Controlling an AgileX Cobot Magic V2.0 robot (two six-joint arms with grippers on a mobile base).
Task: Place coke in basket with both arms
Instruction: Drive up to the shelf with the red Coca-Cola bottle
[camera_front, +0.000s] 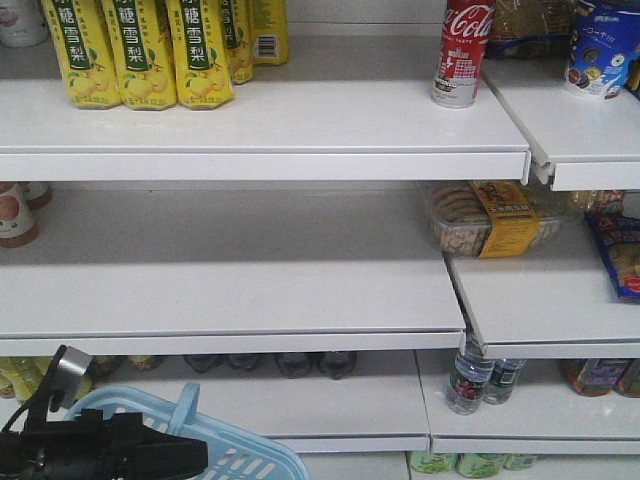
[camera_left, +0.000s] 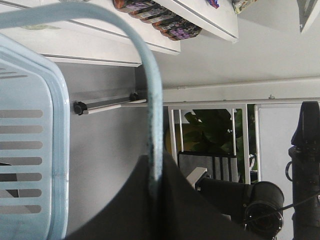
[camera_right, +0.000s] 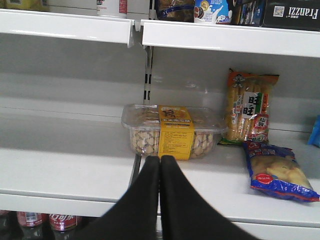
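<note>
The right gripper (camera_right: 160, 164) has its two black fingers pressed together with nothing between them. It points at the middle shelf, just before a clear plastic box of biscuits (camera_right: 172, 132) with a yellow band. The left gripper (camera_left: 154, 175) is clamped on the flat handle (camera_left: 152, 115) of the basket (camera_left: 30, 150), which shows low at the left of the front view. The coke (camera_front: 462, 50) stands upright on the top shelf (camera_front: 300, 120) near its right end, well above both grippers and far from the basket. I judge it to be stiff and smooth (it looks like a metal bottle), so rather slippery, moderately heavy if full, and easy to tip because it is tall and slim. The best place to hold it seems to be the red middle part, with the fingers on opposite sides of the body, not the narrow top; the fingers must spread first. The white shelf board looks hard and glossy, so a push may slide the bottle. To its left the board is free up to the yellow cartons (camera_front: 140, 50). To its right, the neighbouring board's edge (camera_front: 515, 105) lies just beside the base, and a blue snack pack (camera_front: 600, 55) stands near, so coming from the front or left looks safer.
</note>
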